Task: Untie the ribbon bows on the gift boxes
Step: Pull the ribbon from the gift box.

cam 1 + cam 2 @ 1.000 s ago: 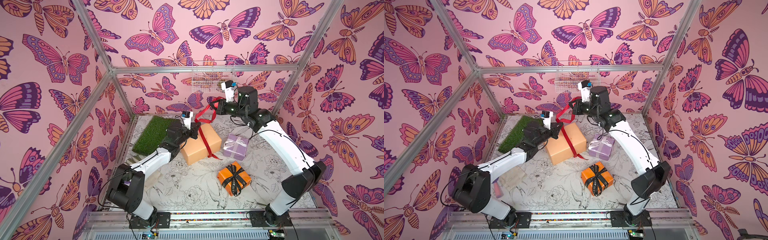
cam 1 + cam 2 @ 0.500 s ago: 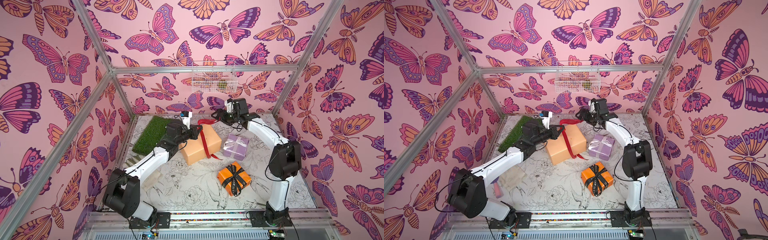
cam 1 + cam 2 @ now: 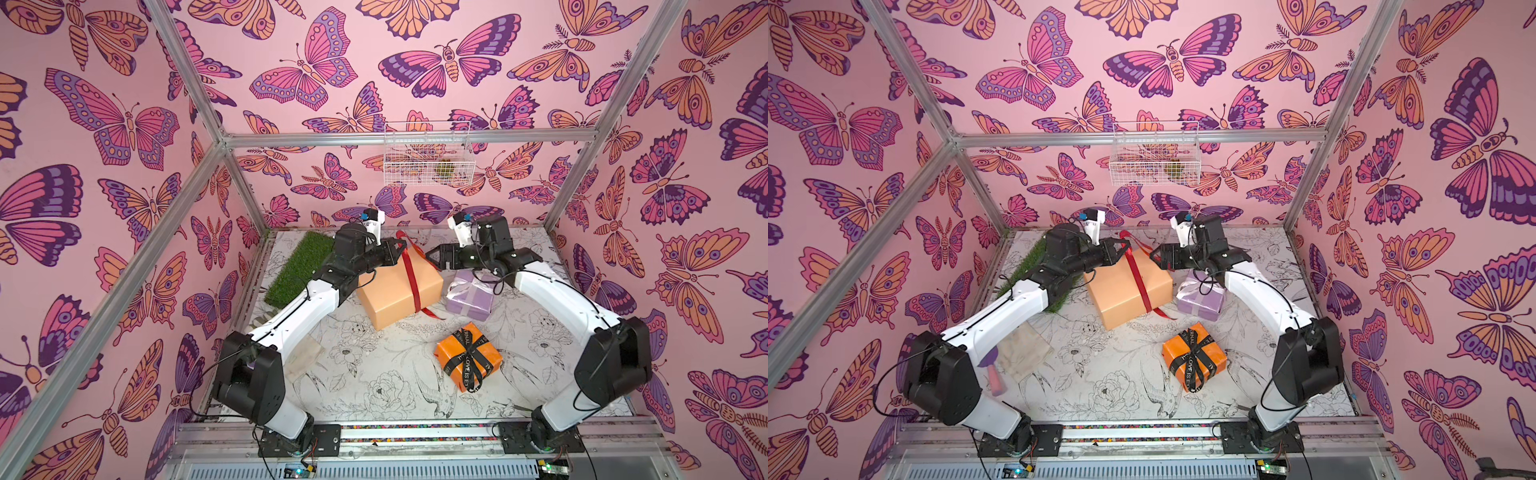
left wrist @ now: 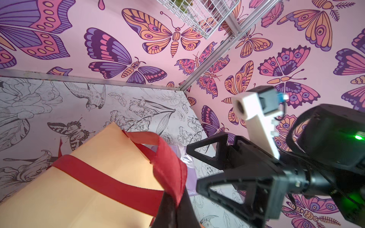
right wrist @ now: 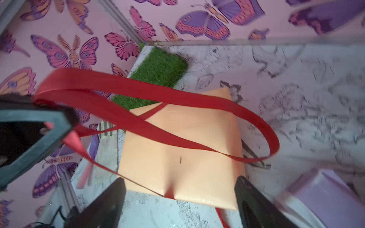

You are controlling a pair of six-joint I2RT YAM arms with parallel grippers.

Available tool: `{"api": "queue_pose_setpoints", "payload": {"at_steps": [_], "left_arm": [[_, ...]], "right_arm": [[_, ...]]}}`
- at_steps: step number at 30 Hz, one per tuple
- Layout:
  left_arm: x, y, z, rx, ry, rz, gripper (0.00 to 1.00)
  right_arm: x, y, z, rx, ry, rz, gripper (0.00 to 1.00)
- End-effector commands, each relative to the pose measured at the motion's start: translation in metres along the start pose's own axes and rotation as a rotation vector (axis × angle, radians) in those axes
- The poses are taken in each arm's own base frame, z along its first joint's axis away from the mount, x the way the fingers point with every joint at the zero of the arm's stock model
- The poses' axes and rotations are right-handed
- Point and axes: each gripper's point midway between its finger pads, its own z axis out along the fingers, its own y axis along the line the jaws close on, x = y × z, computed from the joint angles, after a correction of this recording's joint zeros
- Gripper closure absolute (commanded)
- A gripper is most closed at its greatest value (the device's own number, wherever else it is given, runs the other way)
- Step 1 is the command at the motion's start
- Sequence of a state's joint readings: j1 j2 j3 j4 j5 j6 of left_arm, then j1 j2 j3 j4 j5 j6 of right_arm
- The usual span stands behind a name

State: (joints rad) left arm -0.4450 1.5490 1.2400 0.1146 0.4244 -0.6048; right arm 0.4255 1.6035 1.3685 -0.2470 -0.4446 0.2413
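Right claw [image 3: 430,255] has dropped from high above the peach box [image 3: 386,303] to beside its upper right corner, jaws now spread and empty. In both top views the red ribbon [image 3: 413,282] crosses the box as one band, long axis from upper edge to lower right, tail end on the table. Left claw [image 3: 400,249] is clenched on the slack at the upper edge, so that arm is nearer.

Left wrist view: a ribbon loop [image 4: 169,163] arcs at centre frame and runs down into the left claw, the open right claw just right of it.

Right wrist view: slack ribbon [image 5: 158,122] sweeps from mid-left to right across the frame, above the right claw's wide-apart fingers [image 5: 106,207].

Judged: any regrasp lies toward the left claw.
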Motion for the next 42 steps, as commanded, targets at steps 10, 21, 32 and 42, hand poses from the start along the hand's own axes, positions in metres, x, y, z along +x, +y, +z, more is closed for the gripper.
{"api": "queue_pose_setpoints", "payload": {"at_steps": [10, 21, 32, 42], "left_arm": [[0.017, -0.003, -0.015, -0.002, 0.063, -0.038, 1.00], [0.023, -0.017, -0.021, 0.060, 0.097, -0.081, 1.00], [0.016, -0.010, -0.028, 0.013, 0.054, -0.070, 1.00], [0.009, 0.029, -0.066, -0.156, -0.043, -0.058, 0.00]], "right_arm": [[-0.019, 0.069, 0.027, -0.128, -0.239, -0.602, 0.01], [-0.030, 0.063, 0.055, -0.133, -0.337, -0.631, 0.03], [-0.030, 0.058, 0.061, -0.131, -0.374, -0.562, 1.00], [-0.039, 0.048, 0.060, -0.082, -0.359, -0.410, 1.00]]}}
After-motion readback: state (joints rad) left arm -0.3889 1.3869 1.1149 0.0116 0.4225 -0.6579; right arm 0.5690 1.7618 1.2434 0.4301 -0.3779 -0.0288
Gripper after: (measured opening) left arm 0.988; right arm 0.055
